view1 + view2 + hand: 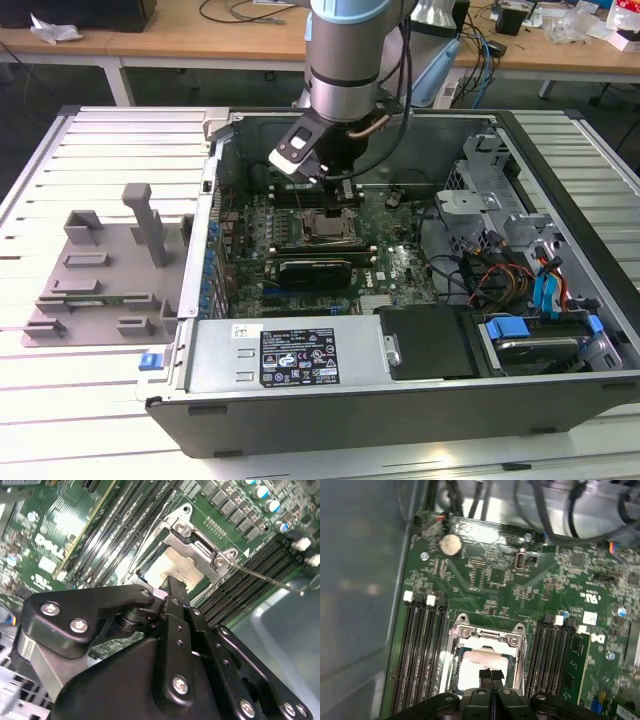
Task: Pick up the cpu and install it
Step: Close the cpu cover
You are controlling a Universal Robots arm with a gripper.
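in the first wrist view the pincer [491, 676] is cut off by the picture's edge and covers the near edge of the cpu [470, 661]; whether its tips touch the chip cannot be told. in the second wrist view its black body hides part of the cpu and of the socket frame [197, 541]. in the exterior view the arm [345, 60] is cut off by the picture's edge, and what lies in the socket frame is too small to tell.

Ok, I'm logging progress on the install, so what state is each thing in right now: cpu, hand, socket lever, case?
cpu: lying flat in the socket, silver top up.
hand: fingers shut together, tips right over the cpu.
socket lever: swung out away from the socket, seemingly unlatched.
computer case: open, side panel off.
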